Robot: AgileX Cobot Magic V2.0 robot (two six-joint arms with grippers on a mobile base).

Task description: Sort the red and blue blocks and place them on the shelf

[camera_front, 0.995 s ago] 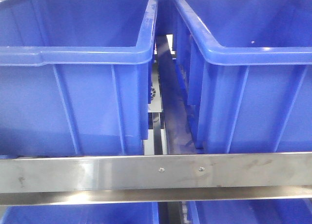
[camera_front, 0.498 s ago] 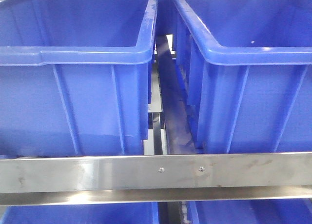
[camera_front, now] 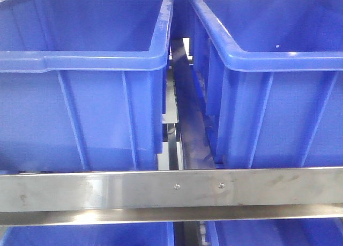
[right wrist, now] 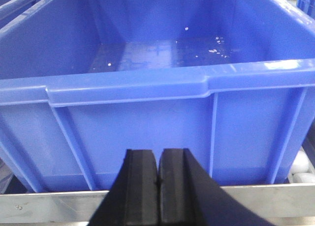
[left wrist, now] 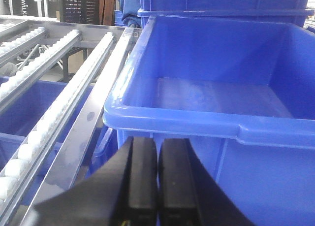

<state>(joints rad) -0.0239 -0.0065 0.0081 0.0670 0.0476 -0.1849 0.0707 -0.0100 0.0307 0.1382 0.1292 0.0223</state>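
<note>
So, here's how it looks right now:

Left fingers (left wrist: 157, 179): pressed together, pads touching, nothing caught between them as far as I can see.
Right fingers (right wrist: 158, 186): same deal, closed flat against each other with nothing in them.
Ahead of the left fingers: a big blue bin (left wrist: 221, 103), its near rim just past the fingertips, floor bare and a bit scuffed.
Off to the left of those fingers: white roller tracks (left wrist: 47, 117) running away in steel channels.
Ahead of the right fingers: another blue bin (right wrist: 162, 88), front wall right in front of the tips, a few pale specks on its floor.
Shelf: its steel front rail (camera_front: 171, 189) with two screws crosses below the bins in the front view, and passes behind the right fingertips.
Red and blue blocks: can't spot either one in any view.
</note>
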